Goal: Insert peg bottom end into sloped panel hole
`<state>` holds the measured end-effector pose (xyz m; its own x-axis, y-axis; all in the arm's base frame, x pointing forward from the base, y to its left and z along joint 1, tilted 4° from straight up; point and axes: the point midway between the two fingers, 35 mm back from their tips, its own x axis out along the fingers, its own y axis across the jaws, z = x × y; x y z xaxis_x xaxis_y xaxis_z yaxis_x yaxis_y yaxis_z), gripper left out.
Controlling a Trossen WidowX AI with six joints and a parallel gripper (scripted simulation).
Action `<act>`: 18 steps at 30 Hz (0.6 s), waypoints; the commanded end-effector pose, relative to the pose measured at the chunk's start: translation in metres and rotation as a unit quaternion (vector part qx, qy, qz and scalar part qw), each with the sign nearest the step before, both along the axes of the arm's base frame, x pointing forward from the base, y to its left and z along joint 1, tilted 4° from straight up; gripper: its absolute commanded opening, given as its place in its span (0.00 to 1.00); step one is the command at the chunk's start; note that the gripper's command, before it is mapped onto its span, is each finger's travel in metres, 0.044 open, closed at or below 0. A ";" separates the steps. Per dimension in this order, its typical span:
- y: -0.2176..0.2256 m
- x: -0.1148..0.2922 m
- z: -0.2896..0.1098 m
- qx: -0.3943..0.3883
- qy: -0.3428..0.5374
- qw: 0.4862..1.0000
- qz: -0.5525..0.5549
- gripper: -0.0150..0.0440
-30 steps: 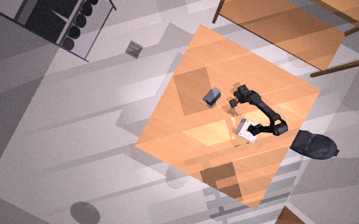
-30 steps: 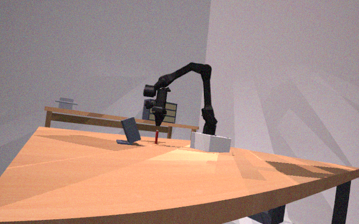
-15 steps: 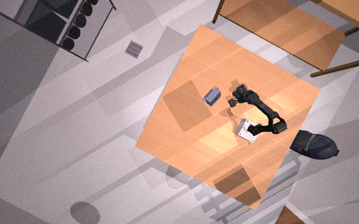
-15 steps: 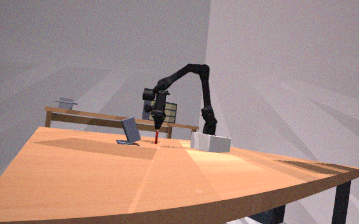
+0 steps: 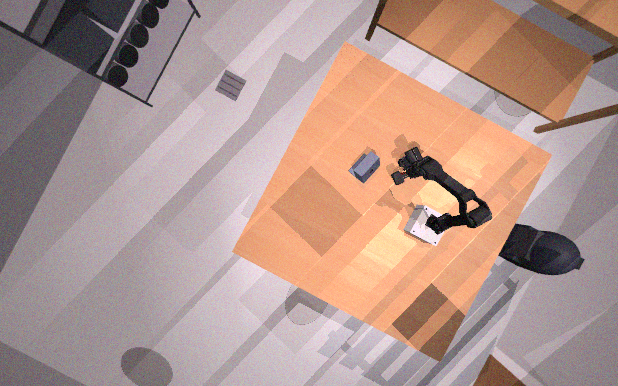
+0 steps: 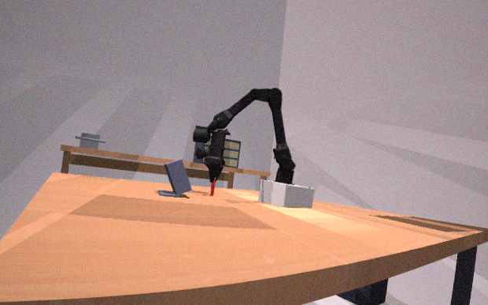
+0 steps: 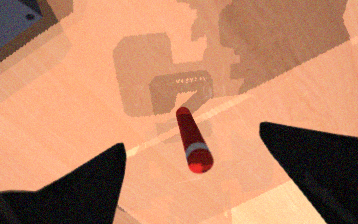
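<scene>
open gripper above the standing peg

we see our gripper [image 7: 192, 165] released and grasping nothing, its two dark fingers spread on either side of the red peg [image 7: 193, 140]. the peg stands upright on the table [image 6: 249, 253], near its middle and away from every edge, just beside the sloped panel [image 6: 178, 176]. the gripper points down right over the peg's top.

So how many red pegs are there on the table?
1. The red peg stands upright on the wooden table, right under the open gripper, beside the sloped panel. No others show.
</scene>
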<state>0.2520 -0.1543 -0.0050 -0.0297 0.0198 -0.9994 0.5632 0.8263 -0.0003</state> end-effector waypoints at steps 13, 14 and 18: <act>0.001 -0.002 -0.015 0.000 0.001 1.000 0.000 0.87; 0.001 -0.002 -0.015 0.000 0.001 1.000 0.000 0.82; 0.001 -0.002 -0.015 0.000 0.001 1.000 0.000 0.64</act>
